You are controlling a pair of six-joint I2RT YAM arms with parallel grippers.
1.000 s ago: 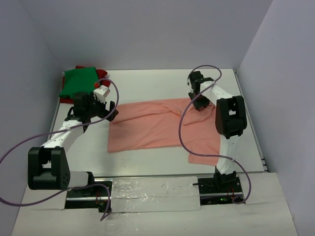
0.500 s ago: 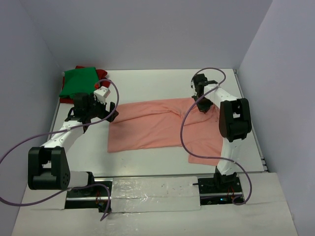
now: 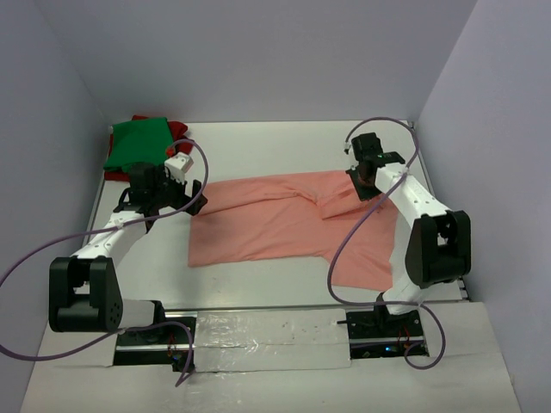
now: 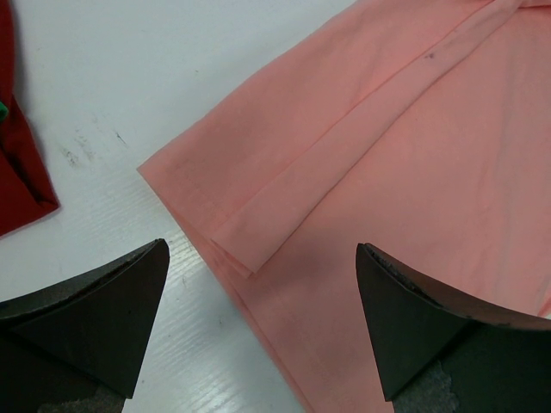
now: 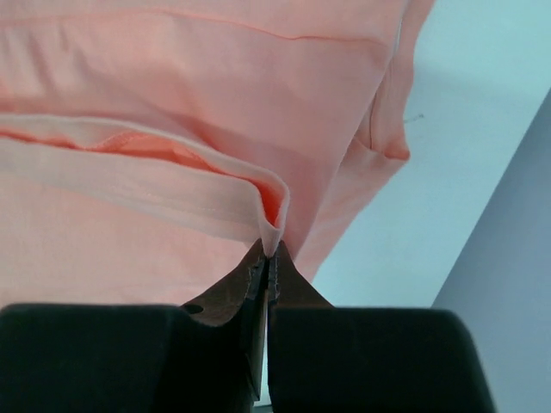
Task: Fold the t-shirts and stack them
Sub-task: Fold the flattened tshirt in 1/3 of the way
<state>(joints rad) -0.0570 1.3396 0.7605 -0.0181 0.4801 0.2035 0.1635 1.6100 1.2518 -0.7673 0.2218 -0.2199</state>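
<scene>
Three t-shirts are on the one white table (image 3: pixel 258 146): one salmon-pink t-shirt (image 3: pixel 275 219) across the middle, one green t-shirt (image 3: pixel 138 142) at the far left corner, and one dark red t-shirt (image 3: pixel 179 131) showing at the green one's edges. Two arms stand at the near edge, one left arm (image 3: pixel 112 232) and one right arm (image 3: pixel 413 202). There are two grippers, one per arm: the left gripper (image 3: pixel 200 193) and the right gripper (image 3: pixel 362 176). Two purple cables (image 3: pixel 26 258) are visible, one looping along each arm.

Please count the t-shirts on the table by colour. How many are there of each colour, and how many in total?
Salmon-pink t-shirt: 1
Green t-shirt: 1
Dark red t-shirt: 1
Total: 3
</scene>
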